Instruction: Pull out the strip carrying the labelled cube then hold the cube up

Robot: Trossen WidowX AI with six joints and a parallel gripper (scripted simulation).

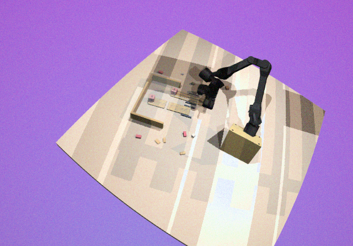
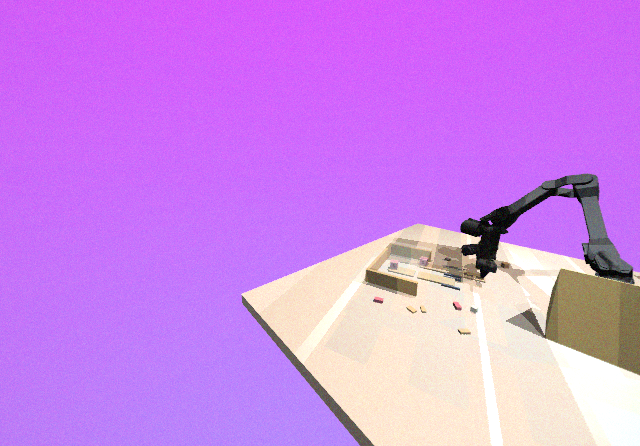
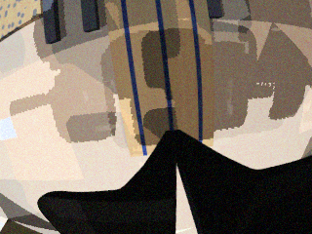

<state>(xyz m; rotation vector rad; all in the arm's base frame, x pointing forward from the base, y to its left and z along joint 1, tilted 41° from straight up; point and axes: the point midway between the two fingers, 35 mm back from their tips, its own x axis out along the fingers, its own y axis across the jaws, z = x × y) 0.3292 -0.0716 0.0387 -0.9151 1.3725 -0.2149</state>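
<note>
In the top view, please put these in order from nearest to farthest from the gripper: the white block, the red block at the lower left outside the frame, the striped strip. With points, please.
1. Striped strip [image 1: 183, 97] [image 3: 182, 97], beside the gripper [image 1: 208, 103] [image 3: 172, 136].
2. White block [image 1: 193, 135] [image 2: 474, 309], below.
3. Red block [image 1: 138, 136] [image 2: 378, 299], lower left.

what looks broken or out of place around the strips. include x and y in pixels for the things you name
The speckled strip [image 1: 178, 108] [image 2: 437, 278] looks odd: a gap splits it from a shorter speckled piece [image 1: 157, 103] [image 2: 401, 271] inside the three-sided wooden frame [image 1: 146, 119] [image 2: 391, 281], so pulling the outer part probably wouldn't move the inner one.
</note>
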